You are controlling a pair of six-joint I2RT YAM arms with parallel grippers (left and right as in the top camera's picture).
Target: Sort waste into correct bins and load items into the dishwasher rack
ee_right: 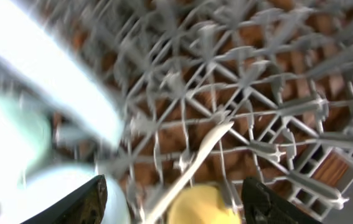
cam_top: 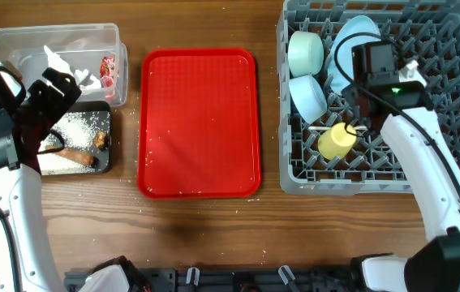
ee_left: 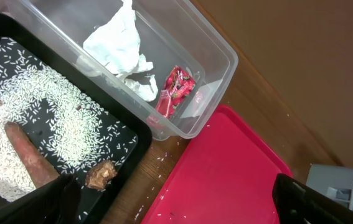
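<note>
By the right edge of the worktop (cam_top: 213,235), the yellow cup (cam_top: 336,140) lay on its side among the pegs of the dishwasher rack (cam_top: 351,185), just in front of the two bowls (cam_top: 306,52) and the plate (cam_top: 351,40). The right claw (ee_right: 177,198) hung above it, fingers spread; its own view was blurred, but it seemed to grip nothing. The cup looked light, stiff and smooth, so it might roll; I'd pinch it across the rim.

Toward the far-left corner, the clear tub (cam_top: 19,36) held the white scrap (ee_left: 121,43) and red wrapper (ee_left: 175,90). Beside it, the black tray (ee_left: 121,144) held rice-like crumbs (ee_left: 45,106), the carrot-shaped stick (ee_left: 30,155) and the brown lump (ee_left: 100,175). The left claw (ee_left: 176,199) gaped empty there.
</note>
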